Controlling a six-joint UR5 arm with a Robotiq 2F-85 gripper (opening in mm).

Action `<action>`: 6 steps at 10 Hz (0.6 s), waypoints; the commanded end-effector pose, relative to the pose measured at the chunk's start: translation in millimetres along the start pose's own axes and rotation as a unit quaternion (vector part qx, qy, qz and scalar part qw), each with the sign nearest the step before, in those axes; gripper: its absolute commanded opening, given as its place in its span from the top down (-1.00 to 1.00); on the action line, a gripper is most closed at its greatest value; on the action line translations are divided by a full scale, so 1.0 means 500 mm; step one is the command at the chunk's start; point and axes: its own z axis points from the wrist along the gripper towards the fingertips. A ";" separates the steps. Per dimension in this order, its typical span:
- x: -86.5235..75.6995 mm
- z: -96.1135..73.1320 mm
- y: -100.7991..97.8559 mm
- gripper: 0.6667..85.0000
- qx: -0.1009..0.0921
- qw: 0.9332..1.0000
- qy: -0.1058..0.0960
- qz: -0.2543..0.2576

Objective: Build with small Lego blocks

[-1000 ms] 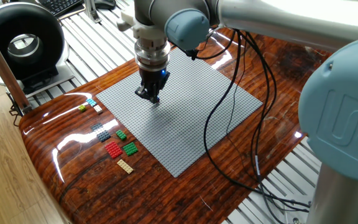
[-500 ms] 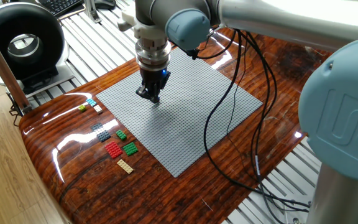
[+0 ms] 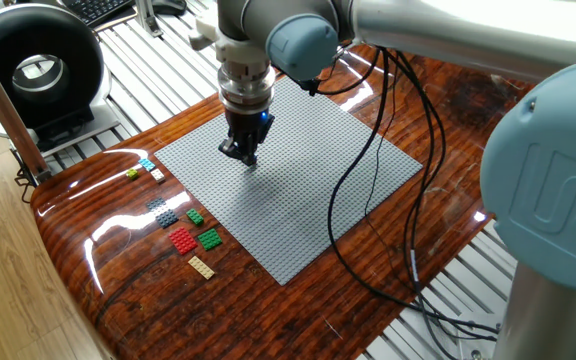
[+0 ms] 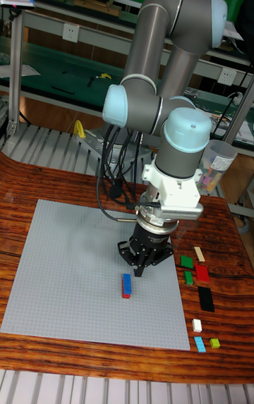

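The build has barely begun, by my reading: only one blue block (image 4: 126,284), stacked on a red one, sits on the grey baseplate (image 4: 63,270). It lies lengthwise, well in from the plate's edges and somewhat toward the edge that faces the spare pieces. Its near end shows a touch of red, the block underneath. The fixed view does not show this block at all, since the arm stands in front of it. The pincer (image 4: 143,265) hangs just beside the block and just over the plate. Its fingers are drawn close together, but I cannot tell whether they hold anything or whether they touch the plate. All the other pieces lie unused on the bare wood of the surface (image 3: 118,290), in a loose row along one edge of the baseplate and near the surface's own edge. Counted, they are:

- two green blocks (image 3: 209,238)
- one red block (image 3: 182,240)
- one tan plate (image 3: 201,267)
- one white block (image 3: 156,175)
- one cyan block (image 3: 146,163)
- one yellow-green block (image 3: 133,174)
- dark grey pieces (image 3: 163,211), which look like two lying close together but may be one

That makes two blocks placed and eight or nine left to place. Nearly the whole task seems to lie ahead.
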 end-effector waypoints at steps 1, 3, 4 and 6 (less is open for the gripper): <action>0.011 -0.030 0.013 0.98 -0.004 1.000 -0.004 0.006; -0.001 -0.031 0.025 0.98 -0.015 1.000 -0.016 0.004; 0.000 -0.030 0.019 0.98 -0.010 1.000 -0.015 0.006; -0.006 -0.031 0.017 0.98 -0.008 1.000 -0.021 0.005</action>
